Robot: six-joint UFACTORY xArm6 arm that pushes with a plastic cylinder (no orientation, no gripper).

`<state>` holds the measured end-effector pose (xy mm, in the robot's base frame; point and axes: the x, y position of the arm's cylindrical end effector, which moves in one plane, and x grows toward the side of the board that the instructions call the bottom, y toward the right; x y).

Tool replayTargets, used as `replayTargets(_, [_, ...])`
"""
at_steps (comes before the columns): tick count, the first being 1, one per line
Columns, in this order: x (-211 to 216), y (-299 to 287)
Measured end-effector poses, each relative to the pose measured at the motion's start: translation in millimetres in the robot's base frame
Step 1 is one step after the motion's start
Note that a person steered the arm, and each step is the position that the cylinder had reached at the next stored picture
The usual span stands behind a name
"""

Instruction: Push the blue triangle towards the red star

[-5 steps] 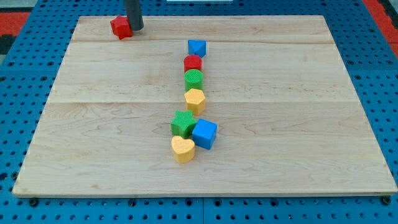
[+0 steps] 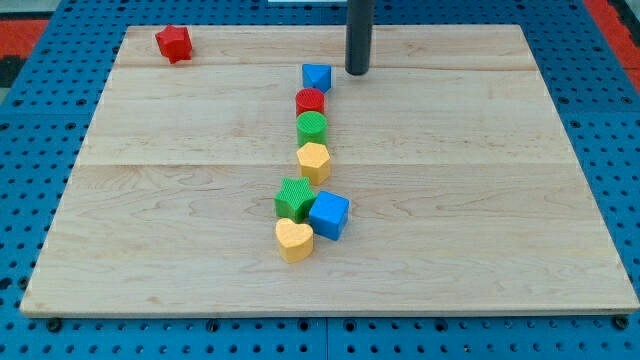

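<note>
On a wooden board, my tip rests just to the right of the blue triangle, a narrow gap between them; the rod carries no fingers and holds nothing. The triangle heads a column running towards the view's bottom: red block, green block, yellow block. Which way it points cannot be made out. The red star sits well apart, near the top-left corner.

Surface: pale wood, set on a blue pegboard.
Column: red cylinder, green cylinder, yellow block are lined up.
Cluster: green star, blue cube, yellow heart are touching.
</note>
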<state>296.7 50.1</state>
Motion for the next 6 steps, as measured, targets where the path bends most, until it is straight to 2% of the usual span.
replayTargets(3, [3, -127])
replayTargets(6, [25, -194])
